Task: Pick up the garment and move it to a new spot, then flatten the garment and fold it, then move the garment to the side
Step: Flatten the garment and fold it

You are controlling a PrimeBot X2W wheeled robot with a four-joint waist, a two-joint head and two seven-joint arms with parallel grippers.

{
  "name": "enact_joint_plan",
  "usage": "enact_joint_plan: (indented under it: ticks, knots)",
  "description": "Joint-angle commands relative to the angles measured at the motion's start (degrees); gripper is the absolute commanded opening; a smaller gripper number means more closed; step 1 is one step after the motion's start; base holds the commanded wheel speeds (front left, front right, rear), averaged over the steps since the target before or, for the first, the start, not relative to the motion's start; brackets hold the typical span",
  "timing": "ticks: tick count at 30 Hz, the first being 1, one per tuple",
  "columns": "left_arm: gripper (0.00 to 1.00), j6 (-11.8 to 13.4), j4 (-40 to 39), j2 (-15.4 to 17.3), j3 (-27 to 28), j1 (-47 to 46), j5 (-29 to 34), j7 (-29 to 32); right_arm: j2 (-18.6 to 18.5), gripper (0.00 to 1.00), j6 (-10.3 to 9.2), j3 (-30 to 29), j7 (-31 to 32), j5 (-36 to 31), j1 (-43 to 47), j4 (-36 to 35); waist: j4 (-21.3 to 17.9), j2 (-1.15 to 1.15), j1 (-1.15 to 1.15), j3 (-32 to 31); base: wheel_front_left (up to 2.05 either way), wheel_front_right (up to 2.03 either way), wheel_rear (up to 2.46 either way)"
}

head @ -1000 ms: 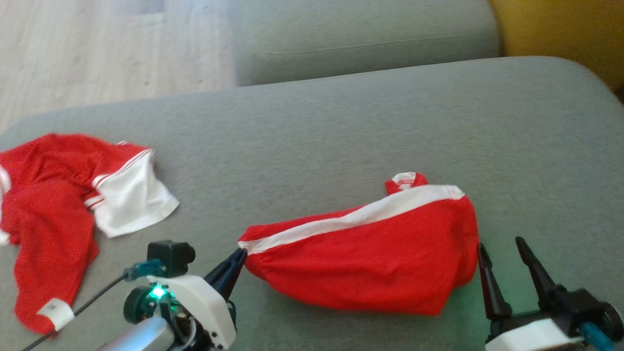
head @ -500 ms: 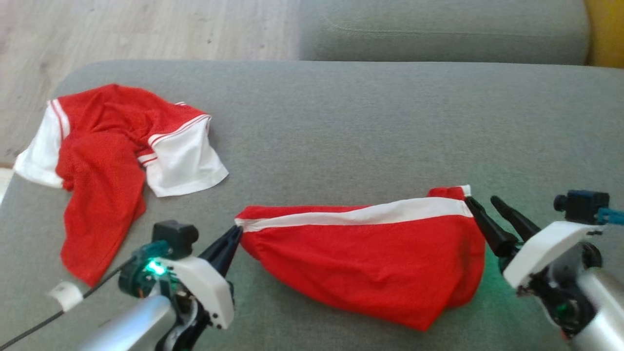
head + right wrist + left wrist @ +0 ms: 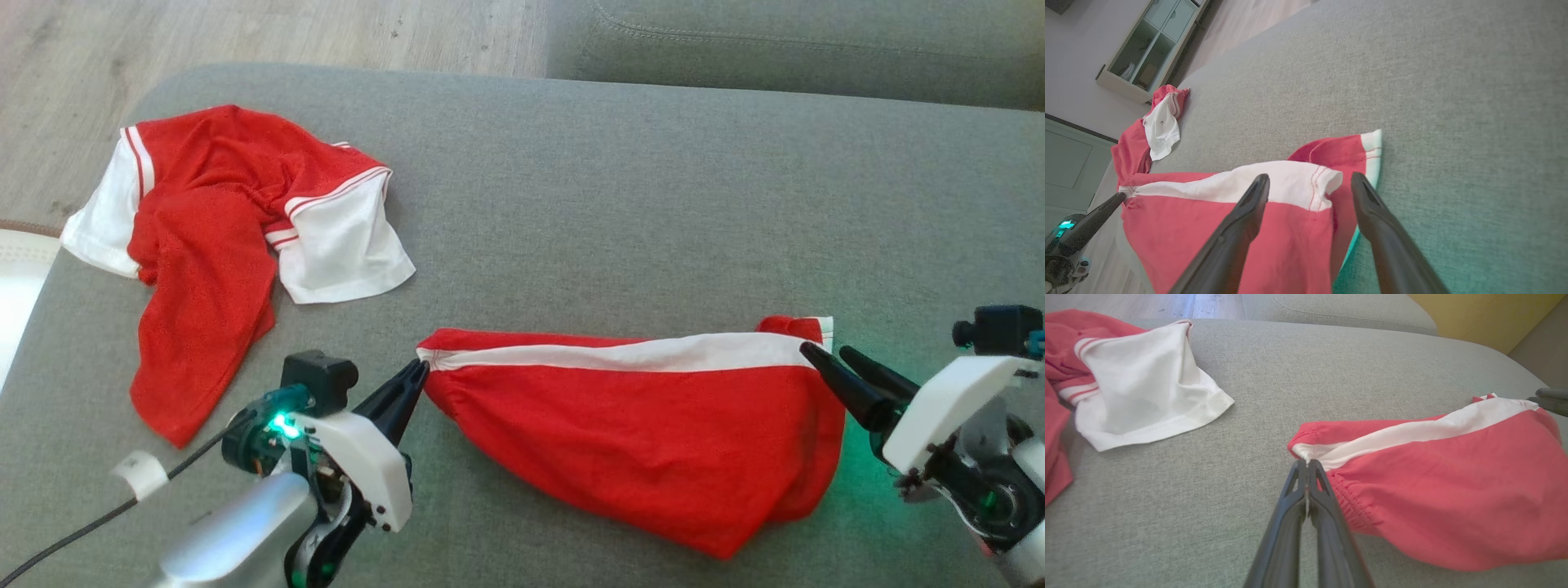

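Left pincer [image 3: 420, 369] was clamped on one end of the red garment [image 3: 637, 425], which lay bunched on the grey cushion [image 3: 620, 196]. Right pincer [image 3: 823, 349] was open, straddling the other end. Flattening step, I'd guess; next it'd need to close there and pull taut.

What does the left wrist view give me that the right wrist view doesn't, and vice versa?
Left wrist: the left gripper pinched shut on the red shorts at the stripe end. Right wrist: the right gripper open, fingers either side of the stripe's other end, and a glass-fronted cabinet beyond. Both: the red shorts, the red-and-white jersey, the grey sofa.
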Motion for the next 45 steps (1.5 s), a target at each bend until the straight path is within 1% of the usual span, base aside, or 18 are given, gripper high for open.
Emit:
enact_joint_plan:
  ticks: [1, 5, 6, 7, 8, 9, 10, 11, 14, 18, 23, 28, 31, 33, 36, 40, 43, 45]
  knots:
    - [0.00, -0.25, -0.75, 0.98, 1.89, -3.14, -0.09, -0.77, -2.05, 1.00, 0.43, 0.55, -0.98, 0.80, -1.39, -0.85, 0.11, 0.00, -0.01, 0.11, 0.00, 0.00, 0.00]
    - [0.00, -0.58, -0.33, 0.56, 1.87, -3.18, -0.29, -1.04, -2.35, 1.00, 0.43, 2.29, -1.97, 1.62, -1.81, 0.11, 0.33, 0.00, -0.01, 0.39, 0.00, 0.00, 0.00]
    - [0.00, -0.61, -0.27, 0.46, 1.84, -3.17, -0.31, -1.10, -2.35, 0.97, 0.43, 2.65, -2.31, 1.83, -1.95, 0.29, 0.37, 0.00, -0.01, 0.47, 0.00, 0.00, 0.00]
    - [0.00, -0.66, -0.23, 0.36, 1.79, -3.17, -0.32, -1.13, -2.38, 0.83, 0.43, 3.03, -2.66, 2.03, -2.09, 0.41, 0.41, 0.00, -0.01, 0.56, 0.00, 0.00, 0.00]
    - [0.00, -0.74, -0.18, 0.24, 1.72, -3.15, -0.36, -1.12, -2.43, 0.51, 0.43, 3.40, -3.00, 2.23, -2.24, 0.47, 0.44, 0.00, -0.01, 0.66, 0.00, 0.00, 0.00]
    - [0.00, -0.79, -0.13, 0.15, 1.66, -3.15, -0.37, -1.13, -2.50, 0.32, 0.43, 3.78, -3.46, 2.38, -2.42, 0.42, 0.46, 0.00, -0.01, 0.74, 0.00, 0.00, 0.00]
    - [0.00, -0.83, -0.07, 0.08, 1.60, -3.16, -0.35, -1.15, -2.65, 0.08, 0.43, 4.16, -4.11, 2.34, -2.61, 0.32, 0.47, 0.00, -0.01, 0.80, 0.00, 0.00, 0.00]
    - [0.00, -0.90, 0.08, -0.02, 1.48, -3.13, -0.33, -1.21, -2.87, 0.00, 0.43, 4.92, -5.37, 2.41, -2.91, 0.22, 0.41, 0.00, -0.01, 0.84, 0.00, 0.00, 0.00]
    - [0.00, -0.93, 0.28, -0.09, 1.40, -3.11, -0.31, -1.29, -3.21, 0.00, 0.43, 5.74, -6.82, 2.42, -3.27, -0.11, 0.30, 0.00, -0.01, 0.82, 0.00, 0.00, 0.00]
    - [0.00, -0.87, 0.56, 0.01, 1.80, -3.26, -0.06, -2.54, -4.25, 0.00, 0.43, 6.67, -10.83, 2.62, -4.25, -1.00, -0.59, 0.00, -0.01, 0.09, 0.00, 0.00, 0.00]
    - [0.00, -1.20, -0.28, 0.08, 3.75, -6.30, 1.25, -6.21, -7.39, 0.00, 0.43, 6.75, -16.42, 2.31, -6.82, -2.94, -2.86, 0.00, -0.01, -0.91, 0.00, 0.00, 0.00]
    - [0.00, -2.78, -1.83, 0.19, 6.67, -15.32, 2.67, -6.81, -12.79, 0.00, 0.43, 4.34, -21.47, 0.07, -13.54, -5.65, -7.00, 0.00, -0.01, 0.34, 0.00, 0.00, 0.00]
    - [0.00, -4.15, -1.64, -0.71, 8.44, -23.39, 3.72, -5.93, -16.32, 0.00, 0.43, 2.70, -22.67, -1.76, -19.90, -6.55, -9.70, 0.00, -0.01, 2.88, 0.00, 0.00, 0.00]
    - [0.00, -5.01, -0.11, -1.54, 9.42, -29.28, 4.98, -5.67, -17.72, 0.00, 0.43, 1.72, -23.19, -3.54, -25.21, -6.84, -11.65, 0.00, -0.01, 4.95, 0.00, 0.00, 0.00]
    - [0.00, -6.26, 3.77, -3.23, 10.90, -38.31, 7.23, -6.58, -18.02, 0.00, 0.43, 0.29, -24.82, -7.42, -33.92, -6.41, -14.55, 0.00, -0.01, 8.39, 0.00, 0.00, 0.00]
    - [0.00, -7.36, 9.67, -6.14, 12.41, -48.99, 11.17, -11.21, -16.62, 0.00, 0.43, -1.77, -27.28, -11.02, -43.85, -4.90, -17.02, 0.00, -0.01, 12.10, 0.00, 0.00, 0.00]
    - [0.00, -8.12, 13.19, -8.14, 13.30, -53.86, 13.40, -13.58, -16.43, 0.00, 0.43, -2.11, -28.12, -12.33, -48.64, -4.12, -17.73, 0.00, -0.01, 14.06, 0.00, 0.00, 0.00]
    - [0.00, -8.78, 14.51, -9.32, 13.88, -54.52, 14.11, -14.35, -16.42, 0.00, 0.43, -2.13, -28.52, -12.26, -49.77, -4.07, -17.68, 0.00, -0.01, 14.80, 0.00, 0.00, 0.00]
